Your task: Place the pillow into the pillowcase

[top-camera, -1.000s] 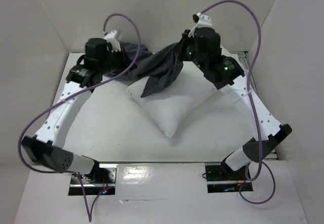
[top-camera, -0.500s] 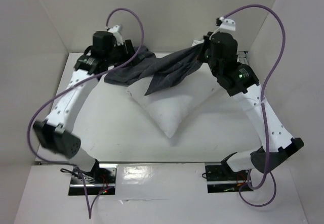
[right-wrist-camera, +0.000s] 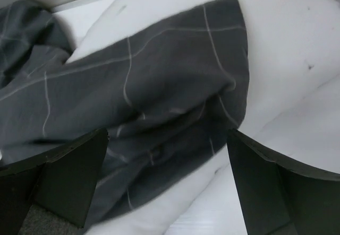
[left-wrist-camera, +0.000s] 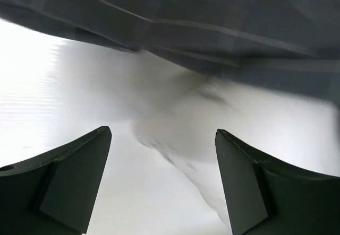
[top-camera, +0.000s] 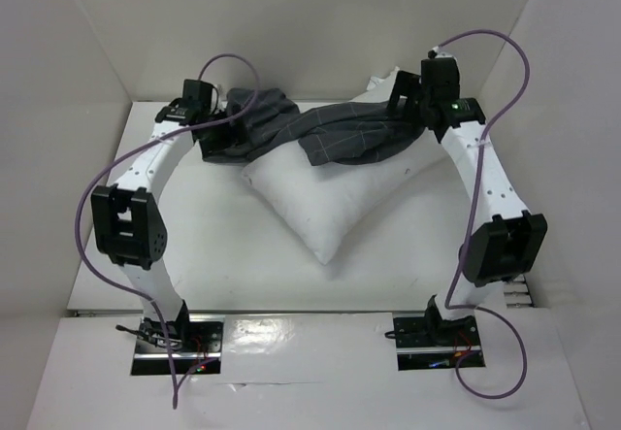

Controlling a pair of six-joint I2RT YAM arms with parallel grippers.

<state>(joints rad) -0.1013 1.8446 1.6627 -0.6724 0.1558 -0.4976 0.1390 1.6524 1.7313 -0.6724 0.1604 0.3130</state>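
The white pillow (top-camera: 330,207) lies cornerwise in the middle of the table. The dark grey checked pillowcase (top-camera: 325,134) is draped loosely across its far part and bunched toward the left. My left gripper (top-camera: 225,137) stands open at the pillowcase's left end. In the left wrist view the gripper (left-wrist-camera: 163,134) has only the pillow's corner (left-wrist-camera: 212,113) and the table beyond its fingers, with the pillowcase (left-wrist-camera: 212,23) above. My right gripper (top-camera: 403,112) is open at the right end. In the right wrist view the gripper (right-wrist-camera: 167,134) hovers over the pillowcase (right-wrist-camera: 159,86) and pillow (right-wrist-camera: 281,49), holding nothing.
White walls (top-camera: 87,51) close in the table on the left, back and right. Purple cables (top-camera: 505,71) loop above both arms. The arm bases (top-camera: 175,338) are bolted at the near edge.
Both grippers have opened and let go of the pillowcase. It has dropped from its stretched, lifted position onto the pillow's far part. Both grippers have come down lower, the right one also moving to the right.
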